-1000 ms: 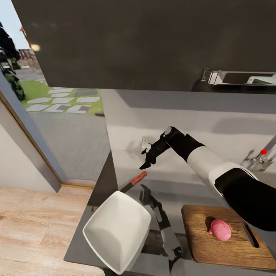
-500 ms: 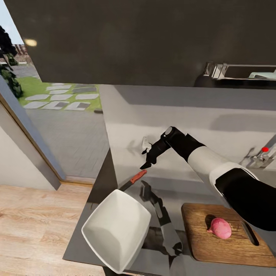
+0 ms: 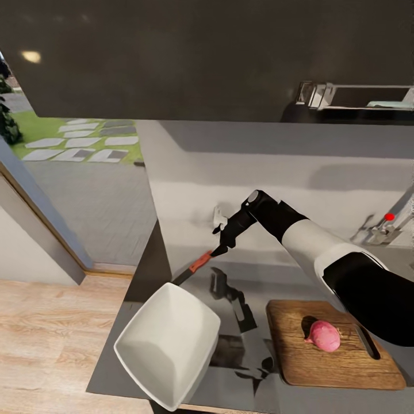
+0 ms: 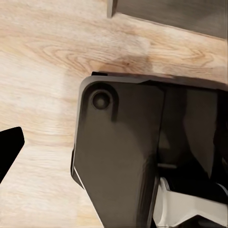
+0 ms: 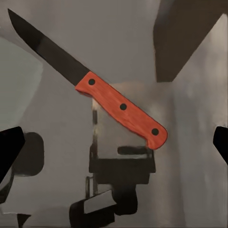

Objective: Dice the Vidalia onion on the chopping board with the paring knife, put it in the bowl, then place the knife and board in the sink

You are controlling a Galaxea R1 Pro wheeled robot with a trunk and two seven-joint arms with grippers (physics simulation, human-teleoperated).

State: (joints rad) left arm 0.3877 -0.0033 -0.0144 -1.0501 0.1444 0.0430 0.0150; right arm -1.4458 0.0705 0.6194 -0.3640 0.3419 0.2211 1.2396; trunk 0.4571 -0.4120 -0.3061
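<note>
Head view: bowl (image 3: 167,342) (white) empty

We look down into a kitchen corner where a large dark wall cabinet (image 3: 190,57) hangs overhead, its matte face catching a small warm spot of light near its upper left. Below it runs a pale grey wall (image 3: 276,172) shaded in soft bands, with a small white socket (image 3: 219,217) fixed to it. To the left, a light wooden floor (image 3: 52,339) of broad planks meets a grey door frame (image 3: 40,213). Beyond the opening we see a grey paved terrace (image 3: 103,201), then green lawn with pale stepping stones (image 3: 86,141) and a dark shrub (image 3: 7,123) in daylight. In the left wrist view, the same wooden planks (image 4: 47,57) appear.
</note>
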